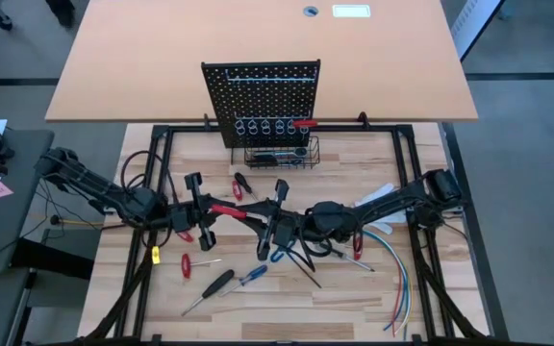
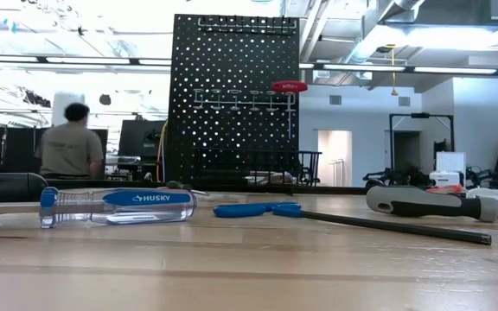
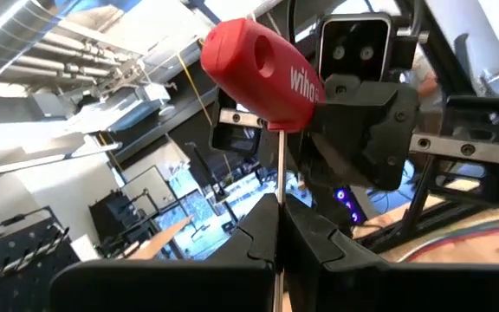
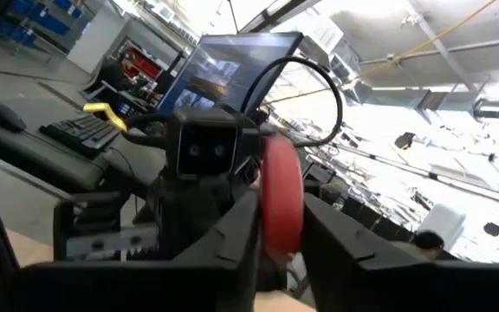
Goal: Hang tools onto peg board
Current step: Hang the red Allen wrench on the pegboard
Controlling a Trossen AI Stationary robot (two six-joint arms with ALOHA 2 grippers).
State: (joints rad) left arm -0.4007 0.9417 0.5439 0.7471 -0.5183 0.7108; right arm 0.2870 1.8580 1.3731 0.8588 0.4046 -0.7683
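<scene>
Both grippers are meeting over the middle of the table, facing each other with one red-handled screwdriver (image 1: pixel 227 209) between them. Left gripper (image 1: pixel 196 208) is pinching the thin steel shaft, jaws nearly closed on it; its wrist view is showing the red handle (image 3: pixel 262 74) standing above the fingers (image 3: pixel 258 234). Right gripper (image 1: pixel 279 223) is holding its jaws partly open around that handle. Peg board (image 1: pixel 262 94) is standing upright at the table's far edge, with another red-handled tool (image 1: pixel 304 124) hanging in its ring row. Remaining tools (image 1: pixel 227 281) are lying loose on the tabletop (image 1: pixel 258 312).
</scene>
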